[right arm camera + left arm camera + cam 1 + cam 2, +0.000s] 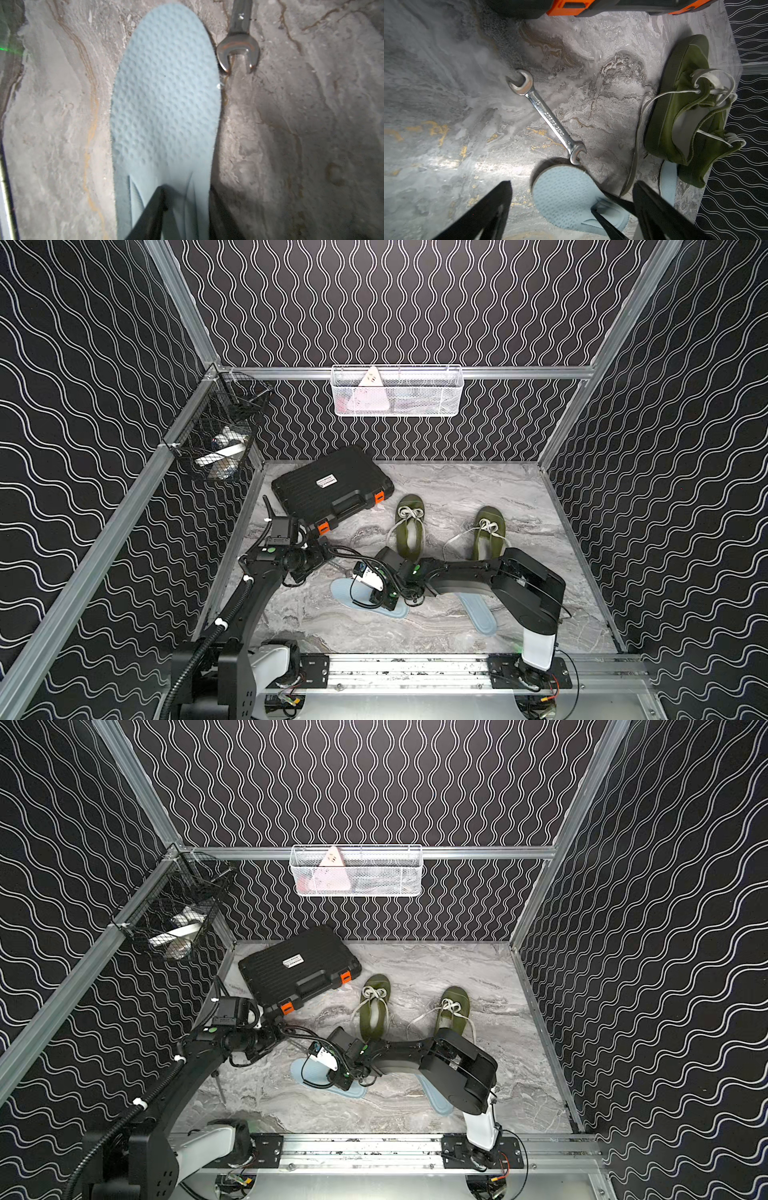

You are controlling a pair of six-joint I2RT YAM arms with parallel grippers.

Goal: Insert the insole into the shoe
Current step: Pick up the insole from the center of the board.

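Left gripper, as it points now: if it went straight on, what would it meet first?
Probably the wrench, near the toe end of the insole, which lies between the left gripper's open jaws in the left wrist view. Depth is unclear, though.

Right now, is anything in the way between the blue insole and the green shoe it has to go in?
Nothing solid. Between the light blue insole and the nearer green shoe lie only bare marble tabletop and a loose white lace. The wrench lies by the insole's toe, off to one side.
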